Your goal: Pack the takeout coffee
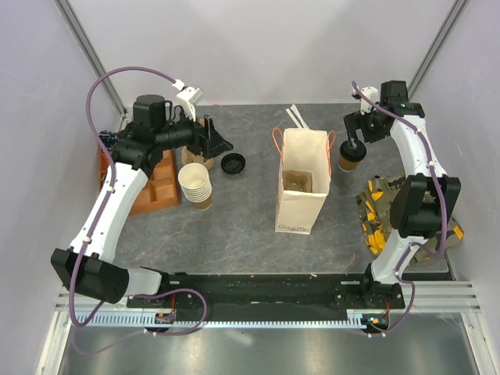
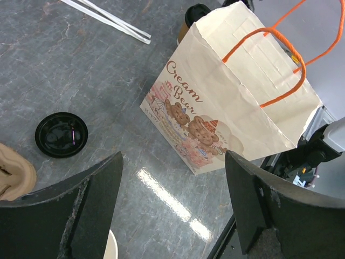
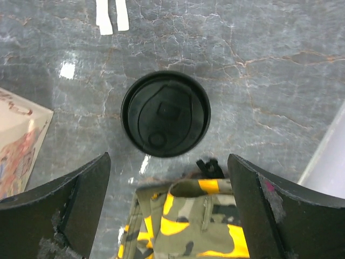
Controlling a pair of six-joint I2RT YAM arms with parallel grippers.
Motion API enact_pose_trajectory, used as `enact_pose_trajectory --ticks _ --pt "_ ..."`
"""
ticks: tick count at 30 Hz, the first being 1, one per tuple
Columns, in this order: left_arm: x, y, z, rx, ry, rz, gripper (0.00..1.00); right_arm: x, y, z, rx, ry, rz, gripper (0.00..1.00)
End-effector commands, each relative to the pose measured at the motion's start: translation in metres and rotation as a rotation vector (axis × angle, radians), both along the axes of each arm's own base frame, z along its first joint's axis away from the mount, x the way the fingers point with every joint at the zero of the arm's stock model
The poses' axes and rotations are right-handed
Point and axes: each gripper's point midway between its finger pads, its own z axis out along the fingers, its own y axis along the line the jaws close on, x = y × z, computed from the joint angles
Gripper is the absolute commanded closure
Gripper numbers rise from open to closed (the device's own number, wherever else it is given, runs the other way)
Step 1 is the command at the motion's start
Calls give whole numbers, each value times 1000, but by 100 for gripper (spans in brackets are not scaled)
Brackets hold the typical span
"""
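The takeout coffee, a tan paper cup with a black lid, stands right of the open paper bag. My right gripper hangs open just above and behind it, holding nothing. In the right wrist view the lid lies ahead of the open gripper, outside the jaws. My left gripper is open and empty at the back left. The left wrist view, past its open gripper, shows the bag with the coffee's lid behind it.
A loose black lid lies left of the bag. A stack of lidless cups stands by a brown wooden tray. Camouflage cloth lies at the right. White strips lie behind the bag.
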Motion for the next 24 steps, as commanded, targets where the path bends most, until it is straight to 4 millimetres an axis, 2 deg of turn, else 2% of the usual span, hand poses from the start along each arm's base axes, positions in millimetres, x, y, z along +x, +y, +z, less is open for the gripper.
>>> enact_pose_trajectory --ticks 1,8,17,24 --pt "-3 -2 17 -37 -7 -15 16 17 5 -12 45 -18 -24 2" --pt "-1 -1 14 -32 5 -9 16 26 7 -34 63 0 -31 2" --pt "2 -1 10 -29 17 -9 16 23 9 -61 62 35 -37 2" --pt "5 -1 8 -28 25 -7 17 20 8 -69 55 46 -32 9"
